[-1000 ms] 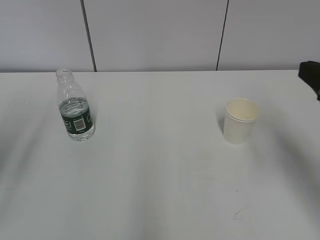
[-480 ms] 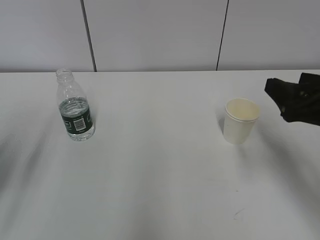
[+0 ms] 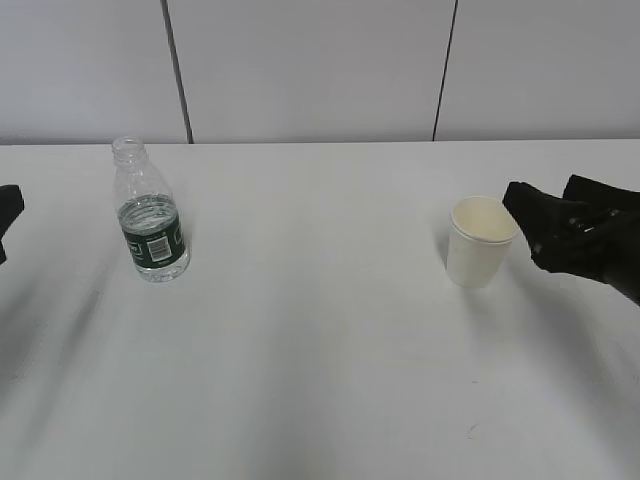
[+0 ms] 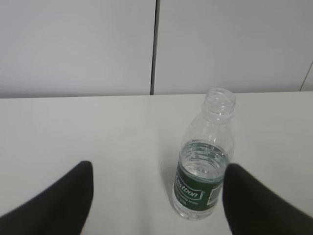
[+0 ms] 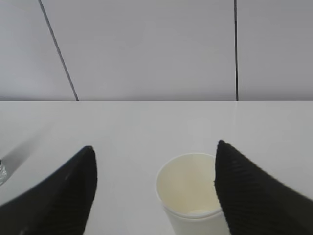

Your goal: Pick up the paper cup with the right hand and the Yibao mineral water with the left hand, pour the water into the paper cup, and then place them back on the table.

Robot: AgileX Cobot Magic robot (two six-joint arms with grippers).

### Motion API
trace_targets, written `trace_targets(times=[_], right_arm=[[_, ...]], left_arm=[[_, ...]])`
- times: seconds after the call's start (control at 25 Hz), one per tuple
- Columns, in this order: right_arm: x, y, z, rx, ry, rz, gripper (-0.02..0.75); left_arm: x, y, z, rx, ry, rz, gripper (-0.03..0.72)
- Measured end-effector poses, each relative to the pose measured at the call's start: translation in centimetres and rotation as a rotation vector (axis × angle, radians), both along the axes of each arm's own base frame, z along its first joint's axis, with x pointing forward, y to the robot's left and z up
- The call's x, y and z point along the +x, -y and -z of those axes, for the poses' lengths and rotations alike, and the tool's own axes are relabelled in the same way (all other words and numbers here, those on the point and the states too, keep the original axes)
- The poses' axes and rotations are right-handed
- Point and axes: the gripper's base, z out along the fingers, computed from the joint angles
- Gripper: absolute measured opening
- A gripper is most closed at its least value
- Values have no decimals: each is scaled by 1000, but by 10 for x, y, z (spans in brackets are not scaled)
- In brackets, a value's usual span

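Observation:
The Yibao mineral water [image 3: 150, 215] stands upright and uncapped on the left of the table [image 3: 320, 360], with water [image 4: 201, 159] to well above the top of its green label. The paper cup [image 3: 480, 242] stands upright on the right and looks empty. My left gripper [image 3: 8, 215] just shows at the left edge, well apart from the bottle. In the left wrist view it [image 4: 157, 169] is open, with the bottle [image 4: 203, 166] ahead near its right finger. My right gripper [image 3: 542, 190] is open, close beside the cup's right side. In the right wrist view it [image 5: 153, 147] is open, the cup [image 5: 188, 188] by its right finger.
A grey panelled wall [image 3: 320, 70] with dark vertical seams runs behind the table's far edge. Bare white tabletop lies between the bottle and the cup.
My right gripper has moved in from the right edge leftward to beside the cup. My left gripper has come into view at the left edge. Bottle and cup have not moved.

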Motion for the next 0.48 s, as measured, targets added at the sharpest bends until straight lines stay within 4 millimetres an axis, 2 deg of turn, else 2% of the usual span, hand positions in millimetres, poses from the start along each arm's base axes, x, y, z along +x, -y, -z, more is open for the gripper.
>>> trace_targets(times=[0.12,0.32,0.48], right_arm=[[4,-1,12,-7,10,-3,585],[4,-1,40,-21,-85,-6,585],[3,1,51,-39,-128,11,585]], left_arm=[[4,2,1,5,31,22,502],[11,8,7,23,66,82,502],[15,9,15,21,46,88,502]])
